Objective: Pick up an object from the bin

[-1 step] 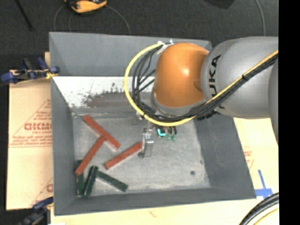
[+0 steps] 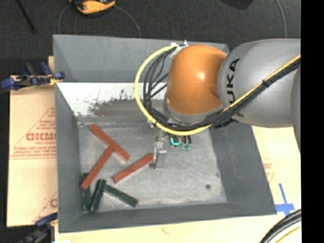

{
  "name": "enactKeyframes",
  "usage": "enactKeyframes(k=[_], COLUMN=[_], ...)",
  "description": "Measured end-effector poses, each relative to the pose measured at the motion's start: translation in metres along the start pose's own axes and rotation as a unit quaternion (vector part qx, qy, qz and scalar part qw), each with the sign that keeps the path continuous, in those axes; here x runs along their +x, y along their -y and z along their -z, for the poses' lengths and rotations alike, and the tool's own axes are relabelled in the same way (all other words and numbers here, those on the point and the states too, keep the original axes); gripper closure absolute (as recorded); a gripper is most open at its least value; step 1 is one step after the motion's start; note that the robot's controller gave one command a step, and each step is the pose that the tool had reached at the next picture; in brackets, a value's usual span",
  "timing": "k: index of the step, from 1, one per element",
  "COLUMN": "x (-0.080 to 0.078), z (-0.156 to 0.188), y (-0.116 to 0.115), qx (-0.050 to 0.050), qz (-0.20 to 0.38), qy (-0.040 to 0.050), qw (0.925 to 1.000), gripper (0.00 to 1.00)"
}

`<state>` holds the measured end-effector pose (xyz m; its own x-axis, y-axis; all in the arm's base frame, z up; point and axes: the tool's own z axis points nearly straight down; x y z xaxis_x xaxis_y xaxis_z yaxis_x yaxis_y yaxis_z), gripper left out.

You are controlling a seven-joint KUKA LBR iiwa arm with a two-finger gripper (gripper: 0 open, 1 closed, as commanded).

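My gripper hangs low in the middle of the bin, under the arm's orange cover. Its tip is right at the upper right end of a red-brown flat stick that lies slanted on the bin floor. I cannot tell whether it touches the stick. Further left, a second red-brown stick runs diagonally, and a third red-brown stick lies with one end against it, so the two make a T.
Two dark green sticks lie side by side in the near left corner, and another dark green stick lies beside them. The arm and its cables cover the bin's far right part.
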<state>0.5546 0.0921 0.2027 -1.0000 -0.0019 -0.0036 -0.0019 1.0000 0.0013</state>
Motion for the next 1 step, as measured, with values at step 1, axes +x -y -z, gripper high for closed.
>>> enactKeyframes(k=[1], x=[-0.0237], z=[-0.0285], y=[-0.0168], qx=[0.000], qz=[0.039], qy=[0.0047], qw=[0.9992], gripper=[0.00])
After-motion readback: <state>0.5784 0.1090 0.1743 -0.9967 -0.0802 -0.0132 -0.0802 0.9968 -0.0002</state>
